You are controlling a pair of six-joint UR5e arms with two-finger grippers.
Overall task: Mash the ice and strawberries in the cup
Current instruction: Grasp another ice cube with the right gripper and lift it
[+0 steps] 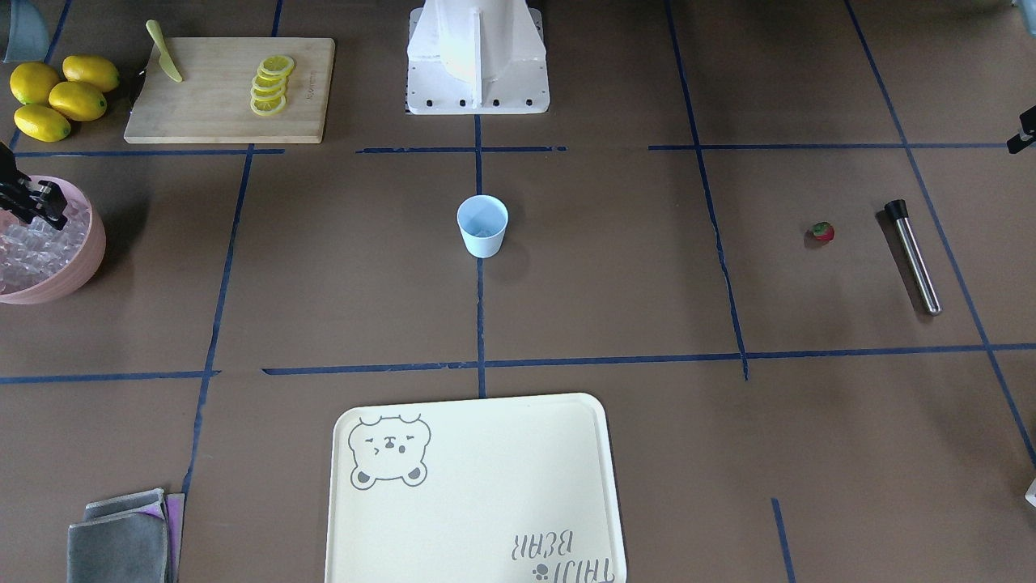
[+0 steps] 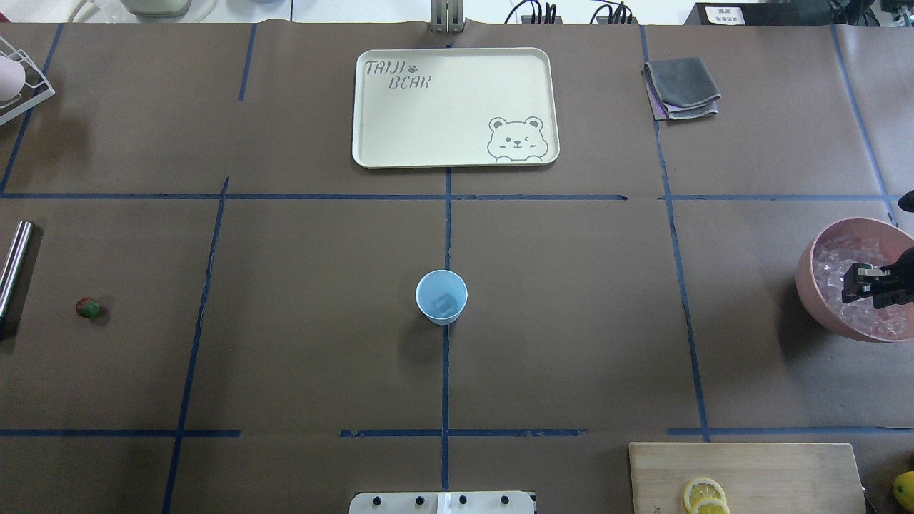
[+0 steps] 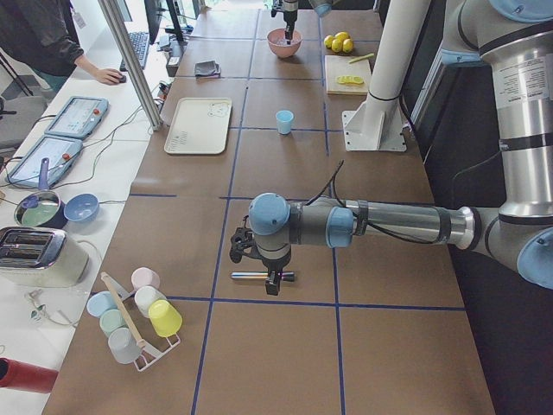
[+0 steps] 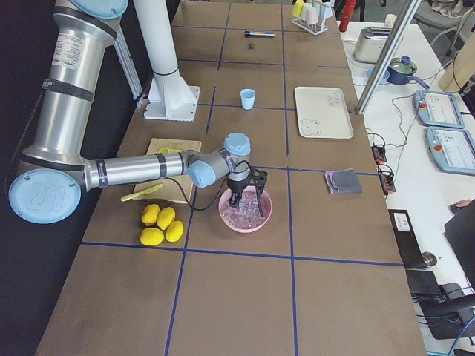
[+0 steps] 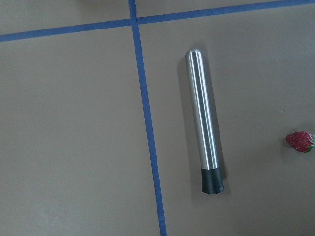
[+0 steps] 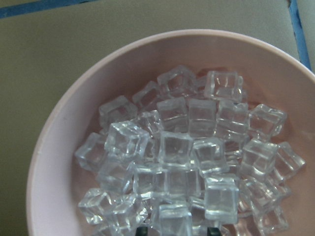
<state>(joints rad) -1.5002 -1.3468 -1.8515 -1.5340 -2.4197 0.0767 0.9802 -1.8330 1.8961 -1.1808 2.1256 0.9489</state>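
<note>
Ice cubes (image 6: 173, 147) fill the pink bowl (image 6: 56, 128). The right end effector (image 2: 857, 284) hovers above them, jaws apart and empty, likely to pick one for the cup (image 2: 441, 297). The left end effector (image 3: 278, 270) hangs above the muddler (image 5: 203, 128); it is wide open.

Open counter around the cup; clutter at the edges

The cup (image 2: 441, 297) stands alone on bare counter (image 2: 571, 321), clear on every side; the tray (image 2: 457, 107) lies well beyond it; the pink bowl (image 2: 810, 285) sits at the robot's right edge, with the cutting board (image 1: 227, 105) and lemons (image 1: 61, 95) near its robot side; the right tool (image 2: 851, 285), fingers apart, fills the space over the heaped ice (image 6: 187, 152); the strawberry (image 1: 822, 232) lies just apart from the metal rod (image 1: 914, 257), open toward the cup.
</note>
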